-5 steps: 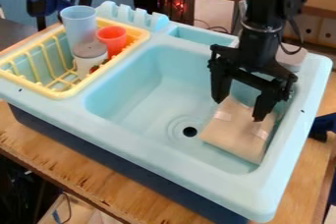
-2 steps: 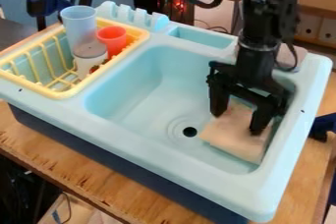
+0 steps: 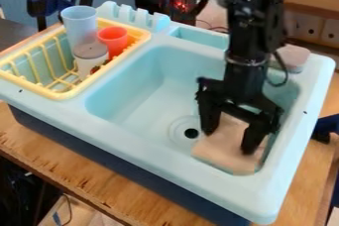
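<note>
1. Arm: single arm, comes in from the top edge; gripper (image 3: 229,142) hangs down inside the sink (image 3: 142,93), in its right half as viewed.
2. Fingers (image 3: 253,140): well spread, wide gap, tips pointing down. Cloth visible in the gap; nothing looks pinched.
3. Main item: tan folded cloth (image 3: 220,153), lying on the sink floor, directly below and between the fingertips. Drain hole (image 3: 191,133) is just beside it, on the view's left; sink's right wall is near its other side.
4. Key relation: the cloth isn't off to one side of the gripper, it's under it. Part pokes out past both tips toward the camera; more shows farther back between the fingers.
5. Orientation: line from fingertip to fingertip slants upper left to lower right, roughly along the cloth's near edge. Long axis: can't tell, gripper covers too much of it.
6. Contact: tips seem to rest on the cloth, though the slanted view leaves the exact height uncertain.
7. Off to the left: yellow rack (image 3: 69,94) with blue cup (image 3: 79,24), red cup (image 3: 114,40) and white container (image 3: 89,65), all well apart from the gripper.
</note>
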Robot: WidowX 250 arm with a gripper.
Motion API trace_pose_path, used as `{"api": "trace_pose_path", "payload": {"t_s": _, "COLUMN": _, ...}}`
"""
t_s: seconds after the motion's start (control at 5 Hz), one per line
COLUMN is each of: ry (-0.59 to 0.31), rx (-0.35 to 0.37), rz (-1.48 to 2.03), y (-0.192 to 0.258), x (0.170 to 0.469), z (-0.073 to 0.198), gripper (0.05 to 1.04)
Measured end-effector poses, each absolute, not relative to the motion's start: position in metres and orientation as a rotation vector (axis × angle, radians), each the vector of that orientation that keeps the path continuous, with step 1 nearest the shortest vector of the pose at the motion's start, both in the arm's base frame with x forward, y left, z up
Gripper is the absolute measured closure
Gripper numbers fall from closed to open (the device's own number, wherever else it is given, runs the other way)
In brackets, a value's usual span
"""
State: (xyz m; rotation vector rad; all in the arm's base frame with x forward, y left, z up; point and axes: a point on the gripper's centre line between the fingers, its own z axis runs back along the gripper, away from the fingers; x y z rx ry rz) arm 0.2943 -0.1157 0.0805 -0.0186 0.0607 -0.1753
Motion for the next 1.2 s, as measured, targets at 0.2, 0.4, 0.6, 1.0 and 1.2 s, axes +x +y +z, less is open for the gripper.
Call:
{"api": "trace_pose_path", "payload": {"t_s": 0.2, "ry": 0.117, "rx": -0.033, "rz": -0.179, "y": -0.111, "x": 0.279, "z": 0.080, "gripper": 0.083}}
{"api": "trace_pose_path", "payload": {"t_s": 0.4, "ry": 0.178, "rx": -0.008, "rz": -0.162, "y": -0.104, "x": 0.263, "z": 0.086, "gripper": 0.083}}
{"api": "trace_pose_path", "payload": {"t_s": 0.6, "ry": 0.158, "rx": -0.031, "rz": -0.182, "y": -0.108, "x": 0.269, "z": 0.092, "gripper": 0.083}}
{"api": "trace_pose_path", "payload": {"t_s": 1.0, "ry": 0.013, "rx": -0.033, "rz": -0.208, "y": -0.115, "x": 0.301, "z": 0.148, "gripper": 0.083}}
{"api": "trace_pose_path", "payload": {"t_s": 1.2, "ry": 0.006, "rx": 0.023, "rz": -0.230, "y": -0.113, "x": 0.282, "z": 0.180, "gripper": 0.083}}
